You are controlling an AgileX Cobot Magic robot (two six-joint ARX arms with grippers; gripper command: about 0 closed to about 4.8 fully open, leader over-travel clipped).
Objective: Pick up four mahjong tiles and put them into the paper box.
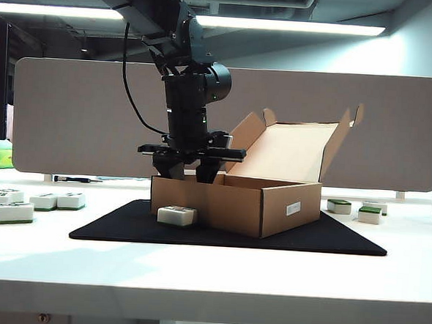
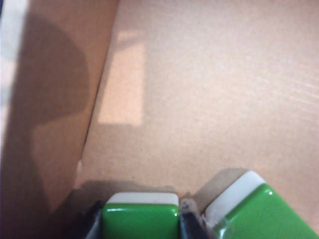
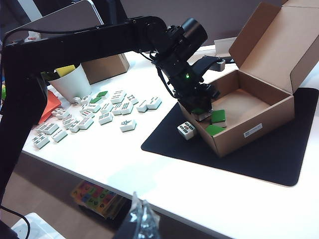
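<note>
- The paper box (image 1: 261, 201) is positioned on a black mat (image 1: 343, 239) on a white table (image 1: 194, 278), with its hinged lid raised behind it and a small white label (image 1: 293, 208) on the side wall.
- The left gripper (image 1: 190, 171) is lowered into the box at the corner nearest the loose tiles; its fingertips are hidden below the wall in the exterior view.
- In the left wrist view, a held tile (image 2: 140, 217) is pinched between the two fingers, green back towards the camera and white layer towards the box floor.
- Whether the held tile touches the floor of the box cannot be told.
- A second tile (image 2: 254, 211) lies tilted just beside the held one on the pale cardboard floor.
- In the right wrist view, two green-backed tiles (image 3: 218, 117) are seen inside the box near the front wall.
- One tile on the mat (image 1: 177, 215) lies face up, just outside the box's front wall.
- A scatter of spare tiles (image 3: 107, 112) is spread on the table beyond the mat, next to a white cup (image 3: 75, 82).
- The right gripper appears in no view; only a crumpled piece of clear plastic (image 3: 142, 219) is seen at the edge of its wrist picture, but the gripper is closed and empty.
</note>
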